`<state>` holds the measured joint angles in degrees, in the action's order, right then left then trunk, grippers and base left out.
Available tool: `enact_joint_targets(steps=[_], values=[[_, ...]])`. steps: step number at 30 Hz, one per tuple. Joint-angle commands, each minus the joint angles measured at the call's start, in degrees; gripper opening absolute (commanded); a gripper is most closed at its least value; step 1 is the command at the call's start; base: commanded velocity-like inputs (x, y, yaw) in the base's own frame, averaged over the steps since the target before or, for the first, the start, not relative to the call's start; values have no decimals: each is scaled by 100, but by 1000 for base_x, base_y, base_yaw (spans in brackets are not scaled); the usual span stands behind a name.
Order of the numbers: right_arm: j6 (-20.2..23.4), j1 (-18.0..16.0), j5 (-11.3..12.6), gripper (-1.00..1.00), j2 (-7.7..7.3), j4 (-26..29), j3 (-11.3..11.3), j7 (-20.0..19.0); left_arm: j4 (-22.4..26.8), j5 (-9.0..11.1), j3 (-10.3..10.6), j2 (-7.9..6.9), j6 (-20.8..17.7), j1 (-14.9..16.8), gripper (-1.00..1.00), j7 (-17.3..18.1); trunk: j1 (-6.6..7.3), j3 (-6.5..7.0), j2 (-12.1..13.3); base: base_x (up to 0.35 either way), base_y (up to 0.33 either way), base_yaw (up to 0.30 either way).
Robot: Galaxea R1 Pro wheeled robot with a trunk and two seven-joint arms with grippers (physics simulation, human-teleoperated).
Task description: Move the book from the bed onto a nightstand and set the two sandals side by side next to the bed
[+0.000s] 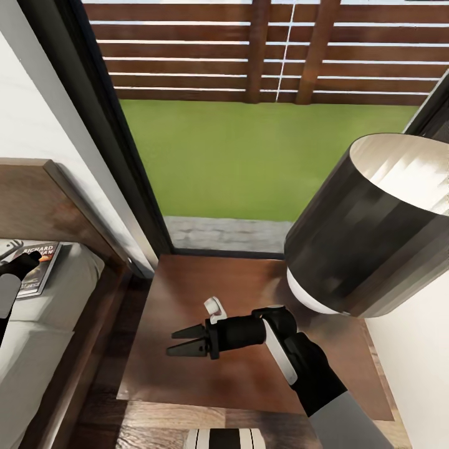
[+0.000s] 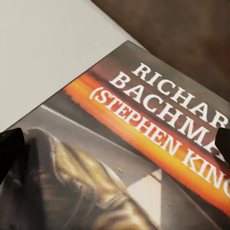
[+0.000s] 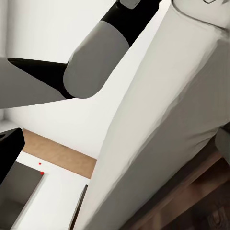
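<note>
The book (image 1: 38, 265), a dark paperback reading "RICHARD BACHMAN" over an orange strip, lies on the bed's pale mattress (image 1: 56, 312) near the dark wood headboard (image 1: 37, 199). My left gripper (image 1: 28, 260) hovers right at the book. In the left wrist view the cover (image 2: 143, 124) spreads close beneath, with the dark fingertips (image 2: 9, 148) wide apart and open. My right gripper (image 1: 179, 342) hangs open over the dark brown nightstand (image 1: 249, 374) beside the bed, holding nothing and pointing toward the bed. The sandals are out of view.
A large lamp with a dark shade (image 1: 368, 231) stands on the nightstand's right rear and overhangs it. A tall dark-framed window (image 1: 249, 125) behind shows grass and a slatted fence. A narrow gap of wood floor (image 1: 134, 293) separates bed frame and nightstand.
</note>
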<state>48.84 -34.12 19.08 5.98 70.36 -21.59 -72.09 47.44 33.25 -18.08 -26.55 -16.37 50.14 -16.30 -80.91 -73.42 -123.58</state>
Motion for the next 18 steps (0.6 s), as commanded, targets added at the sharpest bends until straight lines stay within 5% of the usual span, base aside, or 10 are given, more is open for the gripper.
enact_joint_targets(steps=[1, 18], values=[[38, -2, 26, 100, 0, -2, -4, 2, -264, 142, 6, 1, -15, -4, 100, -22, 0, -4, -1, 0, 0, 0], [38, -5, 26, 100, 0, -3, -4, 2, -265, 145, 6, 1, -15, -4, 100, -22, 0, 16, -1, 0, 0, -40]])
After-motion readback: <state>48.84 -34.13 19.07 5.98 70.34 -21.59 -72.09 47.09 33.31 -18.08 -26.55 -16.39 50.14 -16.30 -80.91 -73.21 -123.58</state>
